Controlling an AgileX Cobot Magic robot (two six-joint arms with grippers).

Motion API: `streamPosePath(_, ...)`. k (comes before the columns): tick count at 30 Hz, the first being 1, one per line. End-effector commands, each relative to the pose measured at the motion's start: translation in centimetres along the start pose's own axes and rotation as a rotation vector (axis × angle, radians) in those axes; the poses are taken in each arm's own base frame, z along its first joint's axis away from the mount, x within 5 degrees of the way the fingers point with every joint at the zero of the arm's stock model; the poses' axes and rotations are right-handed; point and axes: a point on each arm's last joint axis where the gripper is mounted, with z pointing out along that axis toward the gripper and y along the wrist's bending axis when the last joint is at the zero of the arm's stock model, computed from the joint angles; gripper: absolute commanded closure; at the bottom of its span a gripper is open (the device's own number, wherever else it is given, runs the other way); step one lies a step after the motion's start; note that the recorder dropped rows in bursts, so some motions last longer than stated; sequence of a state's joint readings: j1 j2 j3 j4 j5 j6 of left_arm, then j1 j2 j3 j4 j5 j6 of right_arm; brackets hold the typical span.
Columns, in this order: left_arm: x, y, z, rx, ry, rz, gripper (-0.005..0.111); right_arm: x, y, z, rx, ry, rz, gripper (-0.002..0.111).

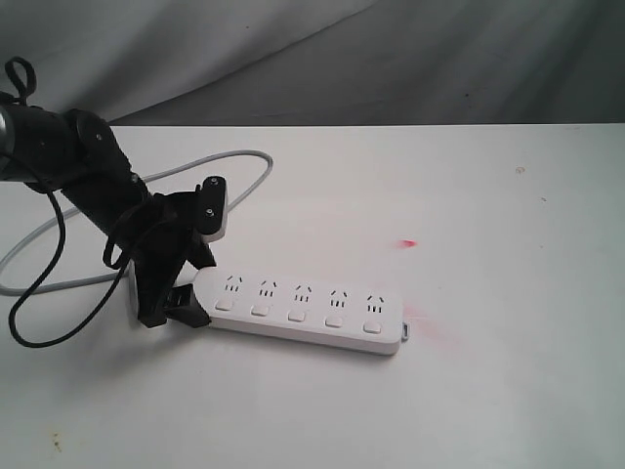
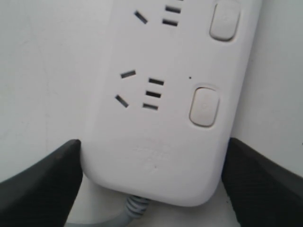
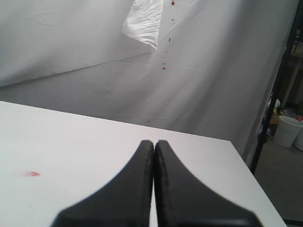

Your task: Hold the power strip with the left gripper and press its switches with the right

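The white power strip [image 1: 303,308] lies flat on the white table [image 1: 508,215], with its row of switches [image 1: 298,315] along the near side. My left gripper [image 1: 198,288] straddles its cord end, one jaw against each long side. The left wrist view shows that end of the power strip [image 2: 161,132], two of its switches [image 2: 204,106] and the left gripper [image 2: 154,142] shut on it. The grey cord [image 1: 256,156] loops away behind the left arm. My right gripper [image 3: 154,143] is shut on nothing, hanging above bare table, out of the exterior view.
A small red spot [image 1: 410,242] and a faint pink smear [image 1: 435,330] mark the table near the strip's far end. A loose black cable [image 1: 39,293] trails from the left arm. In the right wrist view the table edge [image 3: 244,161] drops toward a white bucket [image 3: 288,130].
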State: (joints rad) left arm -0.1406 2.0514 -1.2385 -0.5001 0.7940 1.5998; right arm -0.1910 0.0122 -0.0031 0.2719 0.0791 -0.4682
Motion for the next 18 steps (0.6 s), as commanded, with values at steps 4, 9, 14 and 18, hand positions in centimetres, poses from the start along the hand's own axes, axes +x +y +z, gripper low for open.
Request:
streamPosePath(4, -0.02, 0.03, -0.08, 0.009, -0.006, 0.002, 0.057, 0.08, -0.03, -0.04, 0.008, -0.002, -0.002, 0.108)
streamPosePath(9, -0.02, 0.03, -0.08, 0.009, -0.006, 0.002, 0.057, 0.08, -0.03, -0.04, 0.008, -0.002, -0.002, 0.108)
streamPosePath(14, -0.02, 0.03, -0.08, 0.009, -0.006, 0.002, 0.057, 0.07, -0.01, -0.04, 0.006, -0.003, 0.025, 0.108)
streamPosePath(18, -0.02, 0.03, -0.08, 0.009, -0.006, 0.002, 0.057, 0.03, 0.05, -0.04, -0.001, -0.006, 0.118, 0.108)
